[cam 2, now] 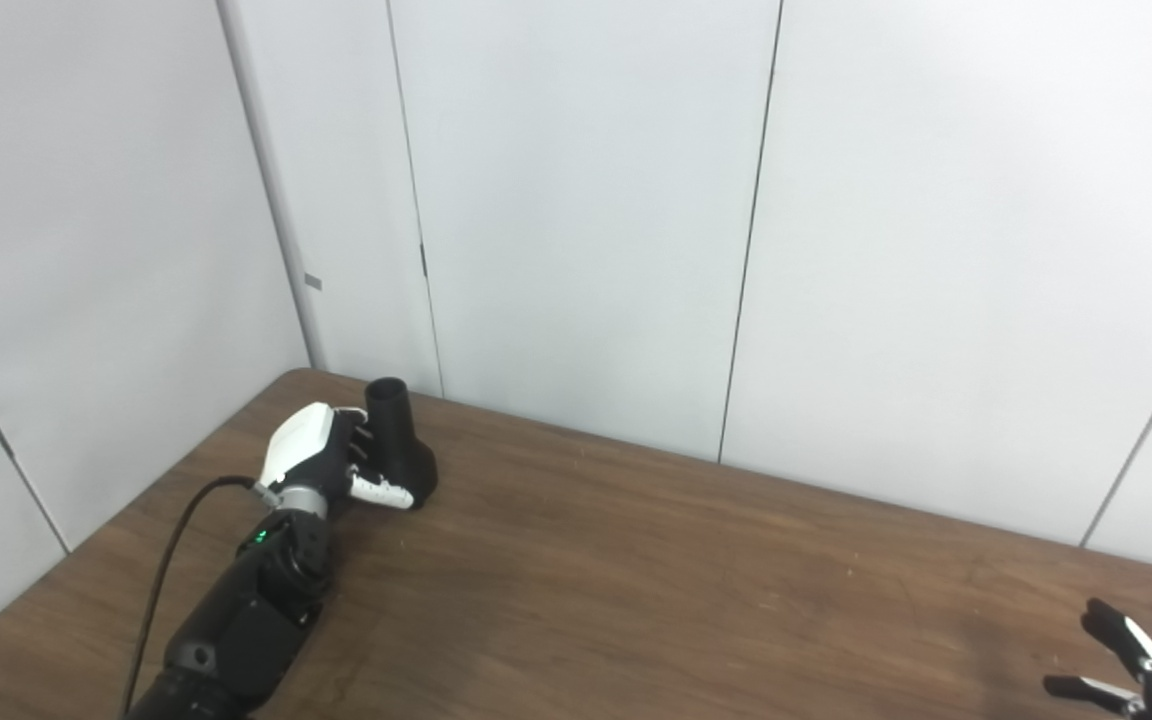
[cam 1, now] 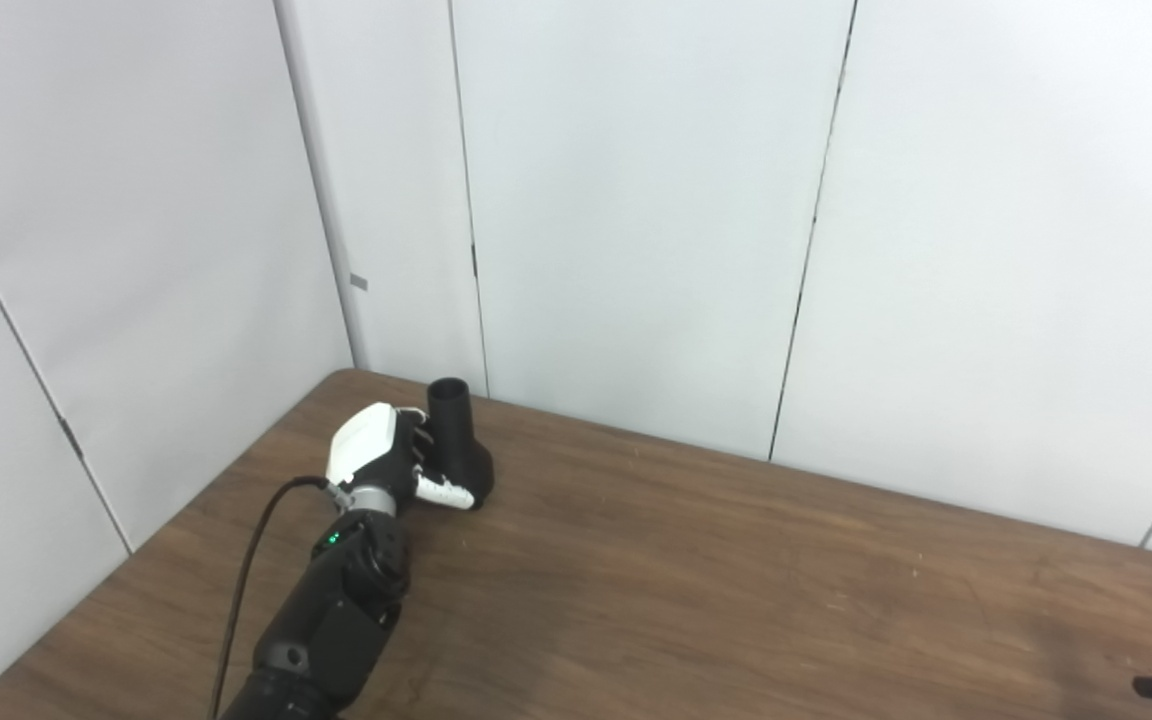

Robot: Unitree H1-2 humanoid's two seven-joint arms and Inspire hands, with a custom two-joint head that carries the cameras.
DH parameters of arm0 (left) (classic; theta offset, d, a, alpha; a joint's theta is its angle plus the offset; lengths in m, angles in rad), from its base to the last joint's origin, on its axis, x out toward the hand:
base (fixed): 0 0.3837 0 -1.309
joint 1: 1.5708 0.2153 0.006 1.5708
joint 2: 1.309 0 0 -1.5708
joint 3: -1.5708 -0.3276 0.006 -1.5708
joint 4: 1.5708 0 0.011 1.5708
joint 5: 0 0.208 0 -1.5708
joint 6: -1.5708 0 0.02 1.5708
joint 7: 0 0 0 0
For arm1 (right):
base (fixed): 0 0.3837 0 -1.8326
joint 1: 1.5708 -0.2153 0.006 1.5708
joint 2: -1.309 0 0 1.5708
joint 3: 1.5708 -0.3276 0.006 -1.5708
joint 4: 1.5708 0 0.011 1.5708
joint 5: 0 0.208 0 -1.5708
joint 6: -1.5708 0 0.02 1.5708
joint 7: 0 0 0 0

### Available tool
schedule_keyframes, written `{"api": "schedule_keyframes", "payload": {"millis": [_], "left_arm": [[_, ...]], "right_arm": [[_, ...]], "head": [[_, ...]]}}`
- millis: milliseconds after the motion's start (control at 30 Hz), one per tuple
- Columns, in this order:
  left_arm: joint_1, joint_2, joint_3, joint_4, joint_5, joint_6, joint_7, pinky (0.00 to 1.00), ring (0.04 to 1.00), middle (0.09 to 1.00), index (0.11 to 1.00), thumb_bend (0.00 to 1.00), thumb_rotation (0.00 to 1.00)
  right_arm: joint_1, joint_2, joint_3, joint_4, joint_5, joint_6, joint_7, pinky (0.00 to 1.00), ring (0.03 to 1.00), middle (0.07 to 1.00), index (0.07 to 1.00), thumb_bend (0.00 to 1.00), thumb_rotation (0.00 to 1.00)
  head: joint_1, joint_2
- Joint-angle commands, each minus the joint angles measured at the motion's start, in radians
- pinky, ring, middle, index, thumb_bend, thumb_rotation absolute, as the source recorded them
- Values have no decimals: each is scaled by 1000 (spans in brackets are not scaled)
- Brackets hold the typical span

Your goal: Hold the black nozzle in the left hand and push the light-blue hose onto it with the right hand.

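A black nozzle [cam 1: 458, 430] stands upright on the brown table [cam 1: 696, 580] near its far left corner, round open mouth up and wide base on the wood. My left hand [cam 1: 386, 455] is against its left side, fingers around the neck and the white thumb laid across the base. It looks shut on the nozzle. Only the fingertips of my right hand [cam 2: 1126, 660] show at the bottom right corner, spread apart with nothing between them. A bit of the light-blue hose is in view at the right edge, by my right hand.
White wall panels [cam 1: 636, 200] close off the table at the back and on the left. A black cable [cam 1: 246, 570] runs along my left forearm.
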Motion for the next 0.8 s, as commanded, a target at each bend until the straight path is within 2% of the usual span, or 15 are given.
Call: {"api": "schedule_keyframes", "payload": {"millis": [0,333,433,500,567,667,700,767], "left_arm": [[-7,2,-31,22,-6,-18,-20,480,534,527,475,523,28],[15,-4,-78,20,-29,-91,-15,427,485,505,470,524,0],[26,-14,-113,-8,-22,-90,-38,472,498,505,470,525,0],[33,-21,-143,-29,-29,-107,-63,446,484,499,476,525,0],[38,-28,-166,-45,-36,-127,-79,486,483,491,483,526,0],[41,-36,-194,-66,-45,-151,-100,524,535,475,494,526,0],[41,-42,-210,-79,-46,-160,-113,515,534,468,498,526,0],[40,-51,-238,-101,-47,-180,-134,430,472,443,502,525,0]], "right_arm": [[-20,-16,-14,-29,7,-24,-5,508,696,910,917,667,0],[-25,-11,-9,-35,2,-16,-6,505,695,906,918,660,0],[-27,-6,-5,-32,1,-16,-7,505,689,902,918,655,0],[-28,-1,-2,-37,1,-12,-8,497,682,899,918,656,0],[-28,3,-1,-39,2,-10,-9,490,679,898,919,657,0],[-30,8,1,-37,-3,-15,-12,486,677,897,920,660,0],[-30,10,2,-36,-5,-16,-13,485,675,896,919,663,0],[-31,17,4,-41,-13,-14,-15,483,666,894,917,670,0]], "head": [[1,2],[-16,6],[-37,9],[-49,10],[-60,12],[-87,18],[-99,21],[-120,26]]}}
